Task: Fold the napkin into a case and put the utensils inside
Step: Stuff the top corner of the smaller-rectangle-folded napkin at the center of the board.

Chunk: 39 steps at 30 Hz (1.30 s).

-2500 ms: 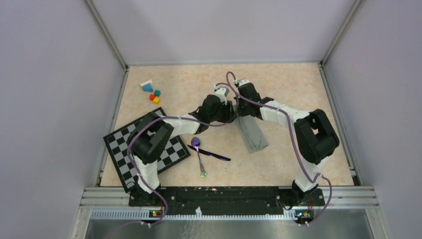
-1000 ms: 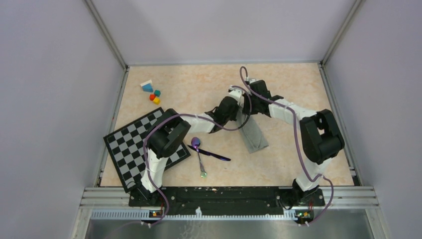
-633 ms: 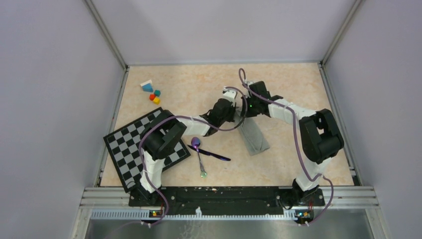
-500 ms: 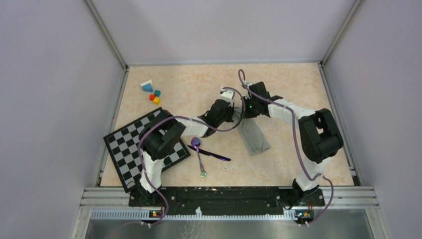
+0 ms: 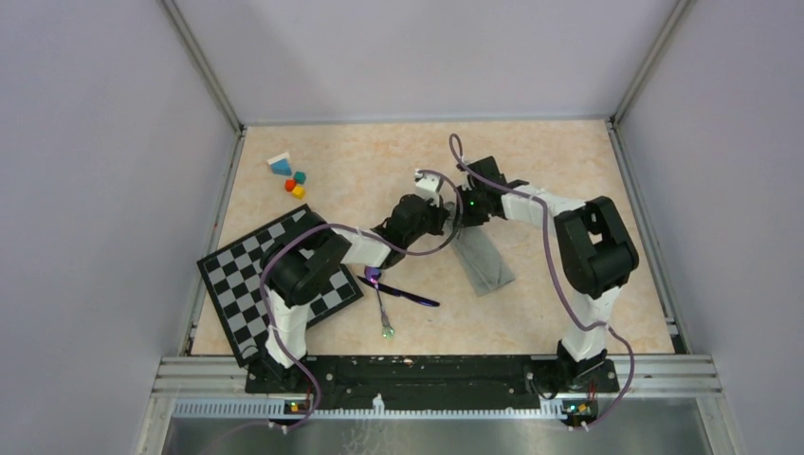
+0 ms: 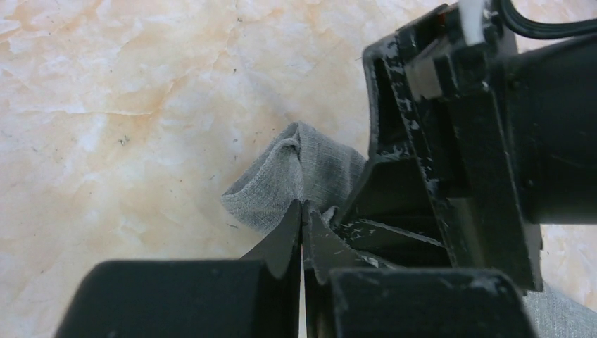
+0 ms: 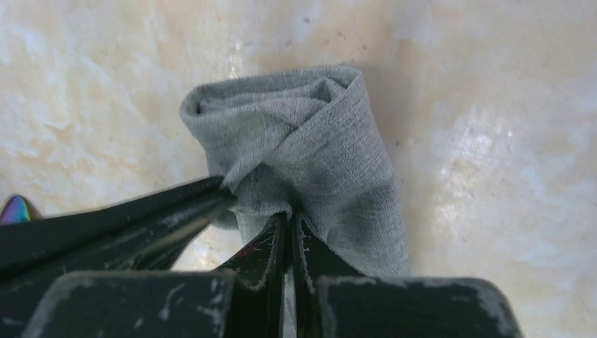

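Note:
The grey-green napkin, folded into a narrow case [image 5: 482, 261], lies mid-table, slanting toward the near right. Its far end is lifted and rolled over, shown in the left wrist view [image 6: 292, 176] and the right wrist view [image 7: 310, 162]. My left gripper [image 5: 442, 220] is shut on that end's cloth edge [image 6: 303, 208]. My right gripper [image 5: 462, 210] is shut on the same end from the other side [image 7: 289, 224]. The two grippers almost touch. The purple spoon [image 5: 379, 289] and the dark stick-like utensil [image 5: 406, 295] lie crossed on the table, left of the case.
A black-and-white checkered board [image 5: 275, 284] lies at the near left under the left arm. Small coloured blocks [image 5: 290, 176] sit at the far left. Grey walls enclose the table on three sides.
Both grippers shifted slightly with the case's far end, which has been pulled and rolled over. The case's near end has barely moved. The utensils have not moved.

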Each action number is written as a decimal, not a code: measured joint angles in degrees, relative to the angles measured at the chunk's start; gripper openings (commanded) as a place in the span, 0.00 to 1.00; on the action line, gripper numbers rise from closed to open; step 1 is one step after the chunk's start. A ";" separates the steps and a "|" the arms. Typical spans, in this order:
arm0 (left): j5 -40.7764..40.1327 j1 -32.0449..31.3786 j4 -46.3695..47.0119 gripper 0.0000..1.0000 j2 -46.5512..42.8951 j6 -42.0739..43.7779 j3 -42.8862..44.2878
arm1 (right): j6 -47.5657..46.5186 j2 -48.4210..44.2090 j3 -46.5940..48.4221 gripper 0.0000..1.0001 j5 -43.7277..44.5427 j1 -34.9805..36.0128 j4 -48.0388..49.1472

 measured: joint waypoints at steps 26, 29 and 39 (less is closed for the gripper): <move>-1.75 2.99 0.46 0.00 -1.49 -3.02 -3.23 | 0.15 1.29 -1.14 0.30 -10.23 -0.09 8.44; -1.53 2.99 0.46 0.00 -1.70 -3.08 -3.26 | -0.44 1.29 -1.11 0.30 -10.23 -0.09 8.07; -0.85 2.99 0.46 0.00 -2.23 -3.23 -3.26 | -0.42 2.34 1.38 0.05 -10.16 -0.02 7.08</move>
